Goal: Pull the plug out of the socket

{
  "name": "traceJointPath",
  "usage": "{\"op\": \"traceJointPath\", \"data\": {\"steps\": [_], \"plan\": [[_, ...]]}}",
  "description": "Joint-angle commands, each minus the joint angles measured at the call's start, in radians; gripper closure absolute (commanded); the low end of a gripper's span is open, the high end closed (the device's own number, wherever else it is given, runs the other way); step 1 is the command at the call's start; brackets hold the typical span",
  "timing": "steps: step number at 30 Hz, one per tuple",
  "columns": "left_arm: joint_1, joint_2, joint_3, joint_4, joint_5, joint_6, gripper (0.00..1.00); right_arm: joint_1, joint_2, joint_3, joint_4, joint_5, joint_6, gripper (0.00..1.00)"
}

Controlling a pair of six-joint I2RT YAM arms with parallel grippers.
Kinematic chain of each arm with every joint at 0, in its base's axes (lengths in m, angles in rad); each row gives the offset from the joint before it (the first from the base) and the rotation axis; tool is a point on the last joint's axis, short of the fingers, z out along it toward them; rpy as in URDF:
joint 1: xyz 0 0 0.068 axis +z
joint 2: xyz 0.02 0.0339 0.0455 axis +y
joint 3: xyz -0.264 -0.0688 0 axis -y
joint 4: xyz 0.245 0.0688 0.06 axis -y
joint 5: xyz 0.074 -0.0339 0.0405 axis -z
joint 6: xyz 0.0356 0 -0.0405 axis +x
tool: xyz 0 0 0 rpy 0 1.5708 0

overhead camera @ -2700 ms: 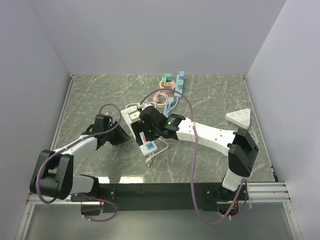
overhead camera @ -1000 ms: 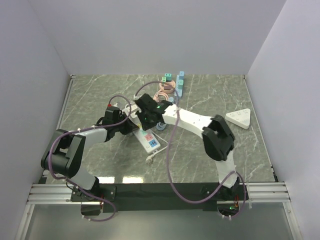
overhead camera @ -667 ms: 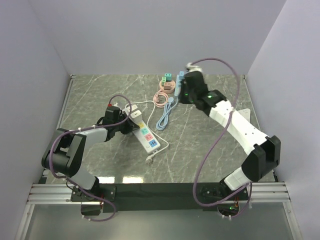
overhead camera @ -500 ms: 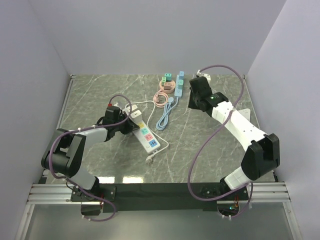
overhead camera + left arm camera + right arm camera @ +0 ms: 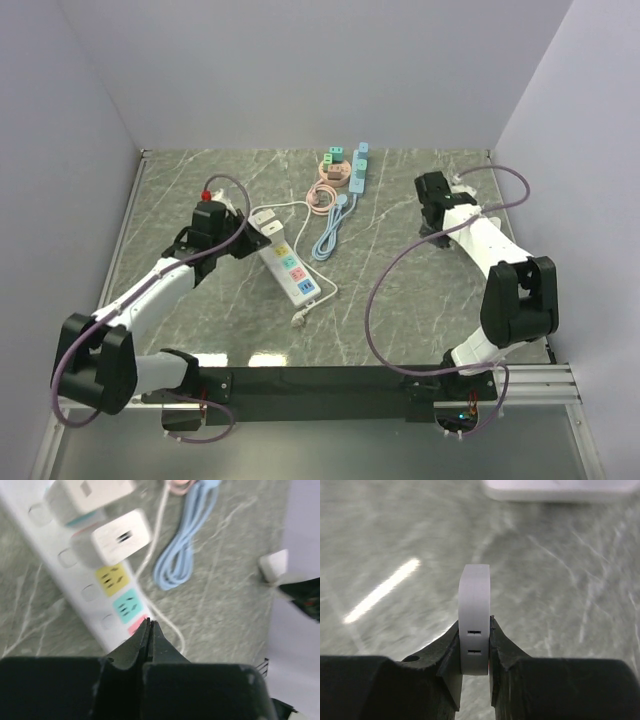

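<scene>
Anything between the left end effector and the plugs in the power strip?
Nothing visible. The shut left end effector hangs over the power strip; only its empty sockets lie between it and the nearer plug.

Top camera high over table (image 5: 390, 190); wrist cameras close — left shares power strip (image 5: 290, 268).
</scene>
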Motion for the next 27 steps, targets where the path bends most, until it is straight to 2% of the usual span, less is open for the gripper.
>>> {"op": "traceJointPath", "data": {"steps": [1,4,6,7,8,11,13,14,15,16,17,18,19,20,21,23,25,27], "plan": [[-0.005,-0.044,0.069,-0.07,-0.007,0.044,0.99,-0.059,-0.032,-0.076,-0.041,0.035,0.109,1.0],[-0.005,-0.061,0.078,-0.088,0.001,0.041,0.99,-0.062,-0.076,-0.131,0.022,-0.04,0.063,1.0],[-0.005,-0.088,0.085,-0.122,-0.03,0.038,0.99,-0.053,-0.151,-0.165,0.103,-0.245,-0.029,1.0],[-0.005,-0.1,0.088,-0.14,-0.048,0.036,0.99,-0.047,-0.176,-0.202,0.217,-0.347,-0.069,1.0],[-0.003,-0.113,0.103,-0.162,-0.117,0.032,0.99,-0.038,-0.191,-0.211,0.26,-0.545,-0.126,1.0],[0.012,-0.16,0.141,-0.27,-0.235,0.003,0.99,0.086,-0.176,-0.136,0.312,-0.701,-0.177,1.0],[0.032,-0.182,0.154,-0.295,-0.237,0.01,0.98,0.198,-0.122,-0.071,0.369,-0.884,-0.18,1.0],[0.052,-0.183,0.151,-0.283,-0.214,0.029,0.9,0.226,-0.101,-0.049,0.392,-0.947,-0.163,1.0],[0.058,-0.179,0.152,-0.28,-0.129,0.049,0.87,0.252,-0.058,-0.032,0.416,-1.063,-0.145,1.0],[0.06,-0.174,0.146,-0.256,-0.081,0.085,0.81,0.293,-0.04,-0.024,0.509,-1.114,-0.117,1.0],[0.06,-0.176,0.132,-0.223,-0.014,0.111,0.69,0.309,-0.021,-0.024,0.565,-1.181,-0.064,1.0],[0.06,-0.186,0.115,-0.191,0.142,0.131,0.62,0.327,0.022,-0.007,0.612,-1.284,-0.047,1.0],[0.06,-0.199,0.077,-0.161,0.19,0.142,0.56,0.352,0.042,0.006,0.661,-1.327,-0.039,1.0],[0.06,-0.214,0.057,-0.11,0.241,0.139,0.42,0.364,0.059,0.02,0.683,-1.364,-0.033,1.0],[0.06,-0.249,0.036,-0.079,0.322,0.142,0.37,0.372,0.086,0.043,0.699,-1.398,-0.033,1.0],[0.061,-0.278,-0.009,-0.009,0.408,0.144,0.3,0.381,0.106,0.057,0.755,-1.516,-0.013,1.0],[0.06,-0.309,-0.038,0.033,0.52,0.142,0.28,0.387,0.126,0.071,0.763,-1.611,-0.011,1.0],[0.06,-0.318,-0.043,0.053,0.562,0.144,0.26,0.392,0.131,0.104,0.707,-1.636,-0.091,1.0]]}}
